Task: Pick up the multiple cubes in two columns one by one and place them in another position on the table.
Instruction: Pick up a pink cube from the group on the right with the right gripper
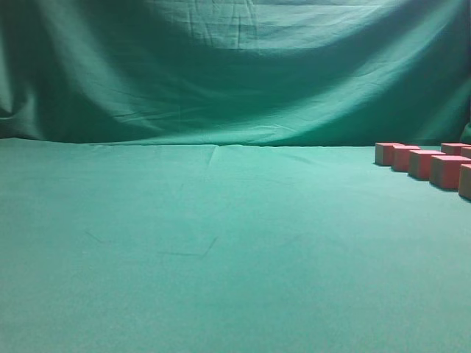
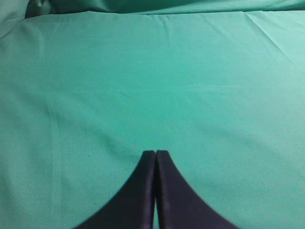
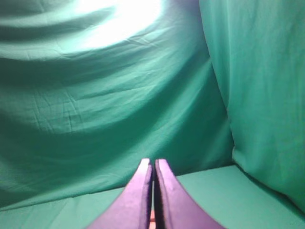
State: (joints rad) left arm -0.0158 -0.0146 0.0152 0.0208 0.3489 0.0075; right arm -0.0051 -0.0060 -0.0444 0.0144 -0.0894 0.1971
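Several red cubes (image 1: 425,163) stand in two columns on the green cloth at the far right of the exterior view; the rightmost ones are cut off by the frame edge. Neither arm shows in the exterior view. In the left wrist view my left gripper (image 2: 155,152) is shut and empty above bare green cloth. In the right wrist view my right gripper (image 3: 152,162) is shut, pointing at the green backdrop. A sliver of orange-red shows between the finger bases at the bottom edge of the right wrist view (image 3: 152,220); I cannot tell what it is.
A green cloth covers the table (image 1: 206,243) and a green curtain (image 1: 235,66) hangs behind it. In the right wrist view the curtain forms a corner fold on the right (image 3: 228,124).
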